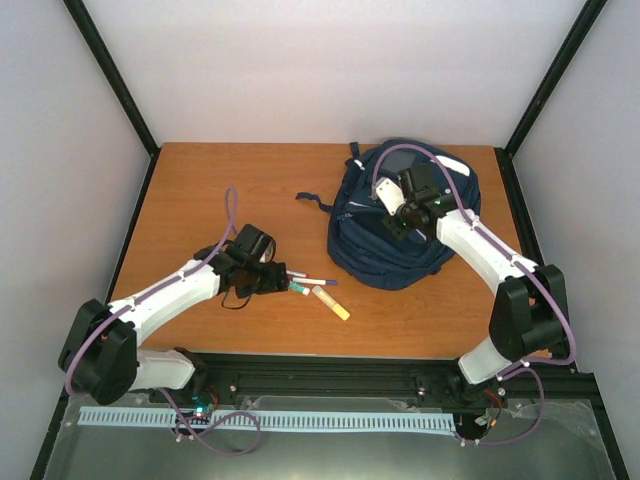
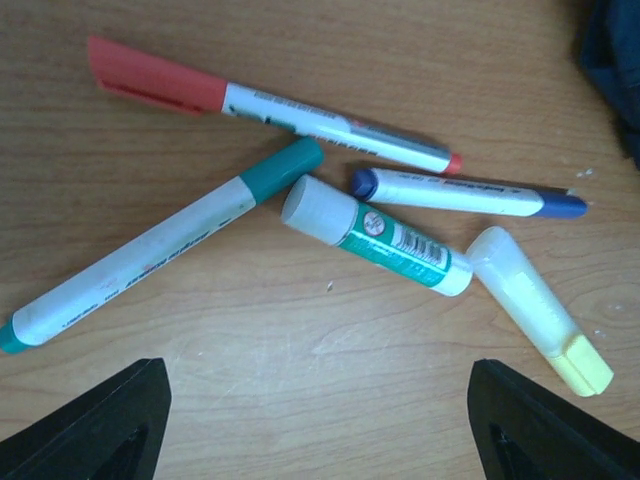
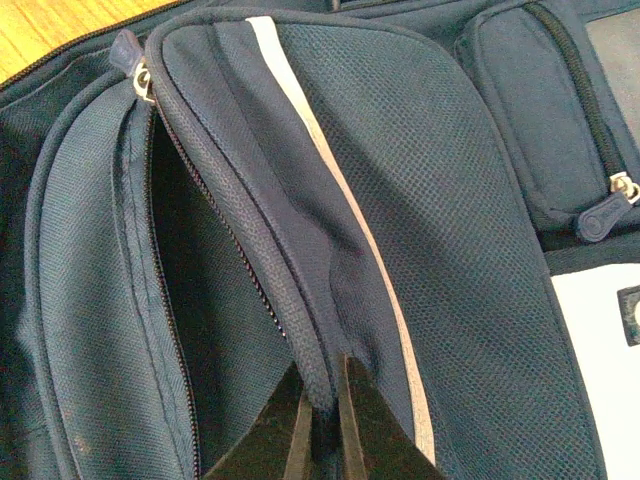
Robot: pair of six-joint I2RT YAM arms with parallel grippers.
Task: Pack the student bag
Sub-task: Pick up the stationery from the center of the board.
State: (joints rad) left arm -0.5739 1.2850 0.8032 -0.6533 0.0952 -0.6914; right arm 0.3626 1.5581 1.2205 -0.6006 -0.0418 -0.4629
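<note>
The student bag is a navy-blue backpack lying at the table's right rear, and its fabric fills the right wrist view. My right gripper is over it, shut on the zipped rim of a pocket flap, and the pocket gapes open beside the flap. My left gripper stands open above bare wood, just short of a red-capped marker, a teal marker, a blue marker, a green glue stick and a yellow-capped tube.
The bag's strap trails left onto the wooden table. Grey walls and black frame posts close in the back and sides. A black rail runs along the near edge.
</note>
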